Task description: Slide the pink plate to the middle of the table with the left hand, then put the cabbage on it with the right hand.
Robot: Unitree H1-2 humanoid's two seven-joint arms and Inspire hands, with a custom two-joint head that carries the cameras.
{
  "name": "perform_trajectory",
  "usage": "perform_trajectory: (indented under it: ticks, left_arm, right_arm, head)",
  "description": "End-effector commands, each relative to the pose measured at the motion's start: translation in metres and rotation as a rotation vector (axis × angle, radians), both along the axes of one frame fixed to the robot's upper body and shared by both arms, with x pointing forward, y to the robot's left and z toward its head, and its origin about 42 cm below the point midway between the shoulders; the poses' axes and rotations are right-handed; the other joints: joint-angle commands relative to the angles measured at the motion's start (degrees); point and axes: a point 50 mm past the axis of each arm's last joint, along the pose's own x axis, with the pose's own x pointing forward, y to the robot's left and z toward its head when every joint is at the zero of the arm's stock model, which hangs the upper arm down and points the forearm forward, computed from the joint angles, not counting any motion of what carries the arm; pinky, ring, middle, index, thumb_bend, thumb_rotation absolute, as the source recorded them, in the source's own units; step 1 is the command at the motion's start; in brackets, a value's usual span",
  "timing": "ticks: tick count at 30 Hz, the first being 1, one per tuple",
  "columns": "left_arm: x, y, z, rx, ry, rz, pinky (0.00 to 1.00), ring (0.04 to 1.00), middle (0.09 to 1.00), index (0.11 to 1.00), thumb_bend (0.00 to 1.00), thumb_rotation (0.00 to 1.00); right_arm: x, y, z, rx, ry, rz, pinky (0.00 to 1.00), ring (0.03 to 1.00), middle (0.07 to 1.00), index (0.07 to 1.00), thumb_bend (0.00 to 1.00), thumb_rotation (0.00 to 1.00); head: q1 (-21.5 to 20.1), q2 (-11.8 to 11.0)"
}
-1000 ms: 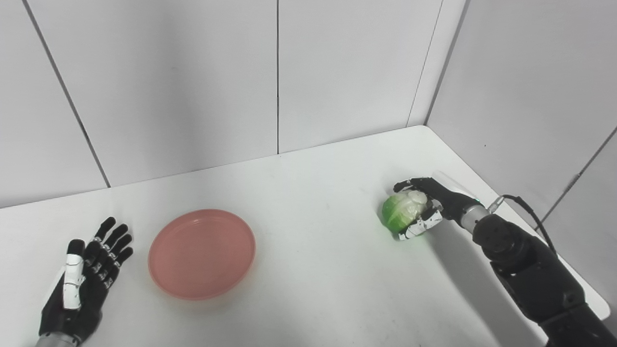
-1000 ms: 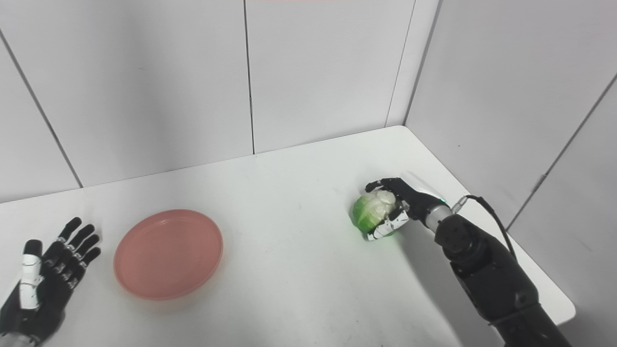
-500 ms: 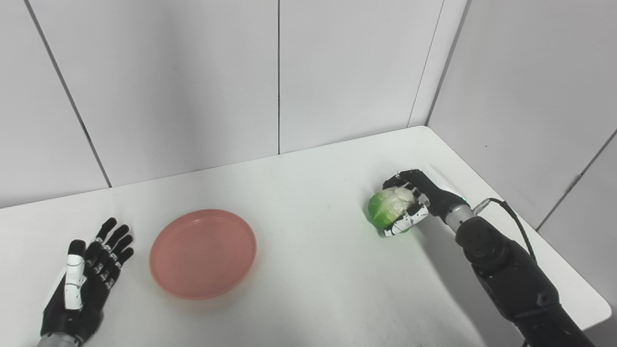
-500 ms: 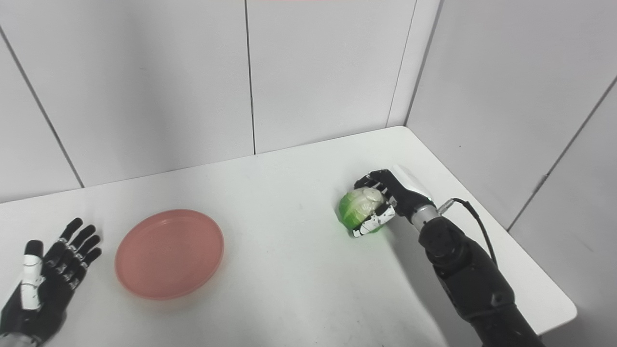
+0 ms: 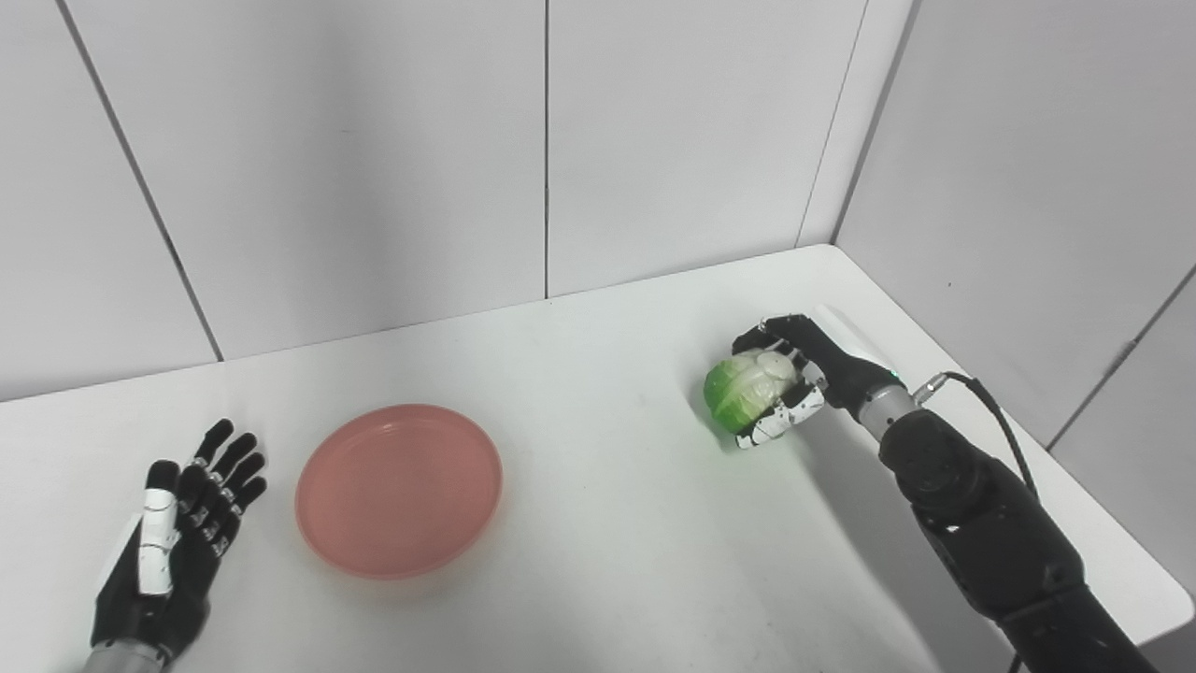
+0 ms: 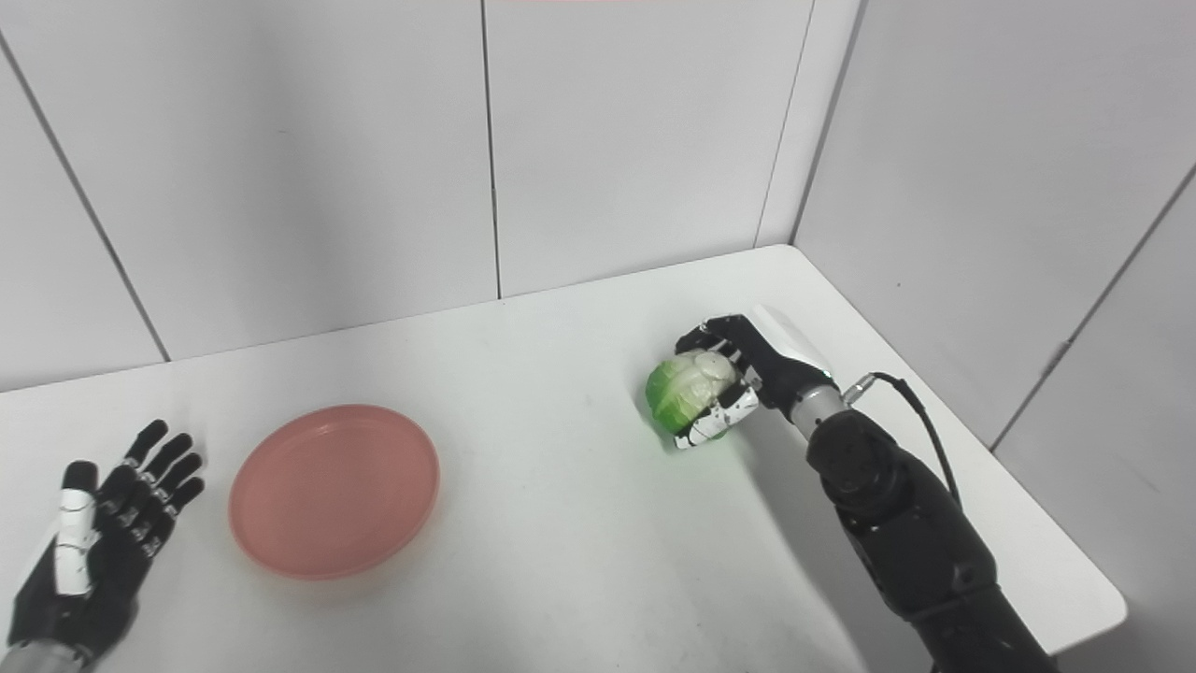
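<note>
Two hands: right hand (image 5: 808, 374) w/ fingers wrapped round pale green cabbage (image 5: 746, 393), left hand (image 5: 177, 542) flat, fingers spread, near round pink plastic plate (image 5: 399, 490) on white table (image 5: 598, 551).

Left robot hand (image 5: 177, 542) flat, fingers spread.

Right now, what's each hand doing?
Left hand: open, holding nothing, beside the plate.
Right hand: shut on the cabbage.
</note>
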Motion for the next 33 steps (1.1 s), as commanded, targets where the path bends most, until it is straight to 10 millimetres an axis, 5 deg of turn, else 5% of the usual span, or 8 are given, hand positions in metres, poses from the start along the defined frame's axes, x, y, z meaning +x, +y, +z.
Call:
perform_trajectory:
  ticks: [1,15,33]
  left_arm:
    - [-0.019,-0.007,-0.035,0.042,0.157,-0.002,0.96,0.955,0.957,0.953,0.83,1.0]
    - [-0.02,-0.044,-0.033,0.058,0.152,-0.005,1.0,0.97,0.973,0.977,0.81,1.0]
    - [-0.017,-0.094,-0.026,0.089,0.147,-0.019,1.0,0.973,0.979,0.987,0.77,1.0]
  right_arm:
    - [0.01,0.005,0.037,-0.033,-0.081,0.036,0.42,0.458,0.469,0.502,0.53,0.0]
    - [0.038,0.077,0.081,-0.078,-0.118,0.251,0.32,0.389,0.438,0.519,0.53,0.0]
    - [0.078,0.182,0.085,-0.066,-0.112,0.543,0.36,0.418,0.458,0.513,0.53,0.0]
  head:
    - [0.2,0.1]
    - [9.6,-0.9]
    - [21.4,-0.9]
